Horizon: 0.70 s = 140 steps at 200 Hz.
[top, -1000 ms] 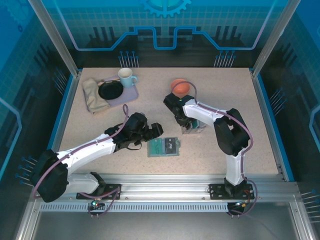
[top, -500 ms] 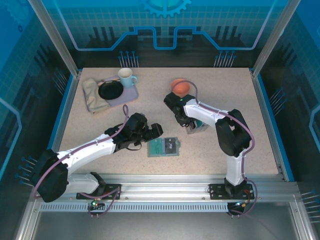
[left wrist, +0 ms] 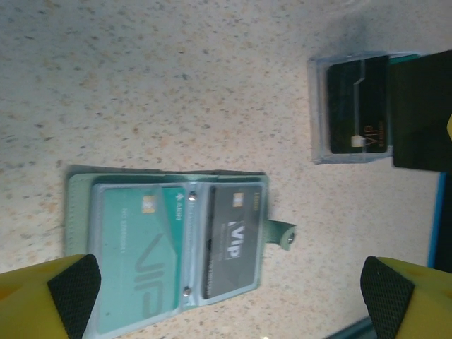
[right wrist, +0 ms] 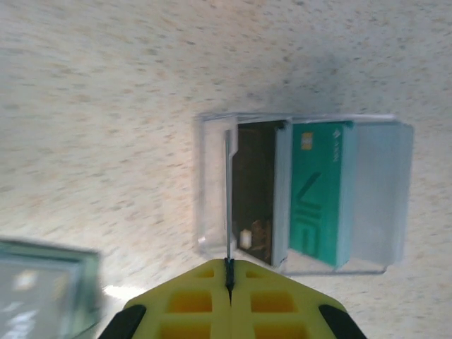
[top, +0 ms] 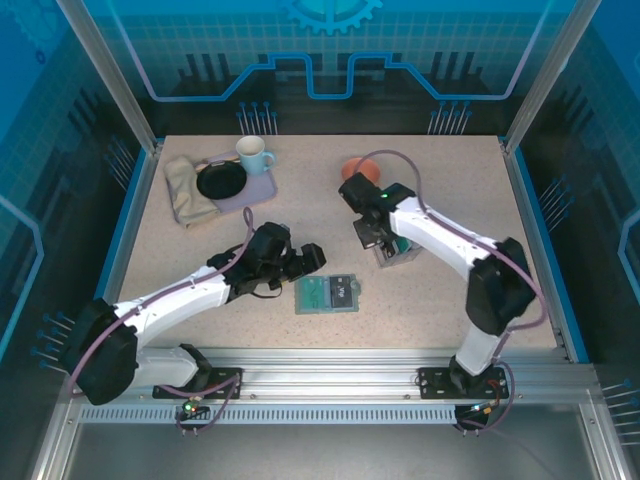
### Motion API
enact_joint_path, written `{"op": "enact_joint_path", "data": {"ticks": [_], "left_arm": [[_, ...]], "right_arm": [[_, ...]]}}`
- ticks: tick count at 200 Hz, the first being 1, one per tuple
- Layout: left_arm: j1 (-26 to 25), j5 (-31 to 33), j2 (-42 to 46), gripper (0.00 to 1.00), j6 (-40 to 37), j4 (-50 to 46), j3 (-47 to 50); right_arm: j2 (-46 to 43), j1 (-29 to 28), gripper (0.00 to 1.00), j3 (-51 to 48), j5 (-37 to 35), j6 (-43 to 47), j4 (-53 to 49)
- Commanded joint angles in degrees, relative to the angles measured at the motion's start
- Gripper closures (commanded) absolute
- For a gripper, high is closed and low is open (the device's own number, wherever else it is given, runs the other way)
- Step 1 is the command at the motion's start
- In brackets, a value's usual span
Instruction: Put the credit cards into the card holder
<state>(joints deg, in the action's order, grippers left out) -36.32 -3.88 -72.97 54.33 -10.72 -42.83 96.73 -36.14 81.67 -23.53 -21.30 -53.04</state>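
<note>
— What is at your left gripper (left wrist: 229, 289)?
— Its jaws are spread wide. Just ahead lies the card holder (left wrist: 79, 212), open, with a teal card (left wrist: 134, 247) and a dark VIP card (left wrist: 229, 244) in its pockets.
— And the right?
— My right gripper (right wrist: 229, 272) pinches a thin card (right wrist: 227, 198) edge-on. Ahead, the clear box (right wrist: 381, 191) holds a black card (right wrist: 254, 183) and a green card (right wrist: 318, 191).

Overhead camera views the table (top: 430, 310); 2 close downward wrist cameras share clear box (right wrist: 381, 191), perhaps card holder (left wrist: 79, 212).
</note>
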Motion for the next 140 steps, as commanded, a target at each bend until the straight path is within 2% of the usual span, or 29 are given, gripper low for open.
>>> {"op": "enact_joint_path", "data": {"ticks": [1, 19, 39, 92, 140], "left_arm": [[3.4, -10.8, -1.5, 0.04, 3.8, 10.1, 2.8], [5.6, -16.6, -2.7, 0.06, 7.7, 18.7, 4.8], [6.4, -20.9, -3.7, 0.1, 9.1, 23.6, 3.9], [7.0, -29.2, -8.3, 0.14, 15.2, 40.9, 3.5], [7.0, -29.2, -8.2, 0.41, 16.1, 42.9, 2.1]], "right_arm": [[-9.5, 2.5, 1.0, -4.6, 18.9, -5.9, 6.3], [-15.7, 6.4, 1.0, -12.4, 36.1, -12.9, 17.8], [-19.3, 9.3, 0.99, -19.0, 47.2, -21.1, 28.4], [-21.3, 13.2, 0.99, -24.5, 59.5, -29.1, 38.5], [-21.0, 14.9, 0.98, -27.1, 64.2, -32.6, 43.8]]}}
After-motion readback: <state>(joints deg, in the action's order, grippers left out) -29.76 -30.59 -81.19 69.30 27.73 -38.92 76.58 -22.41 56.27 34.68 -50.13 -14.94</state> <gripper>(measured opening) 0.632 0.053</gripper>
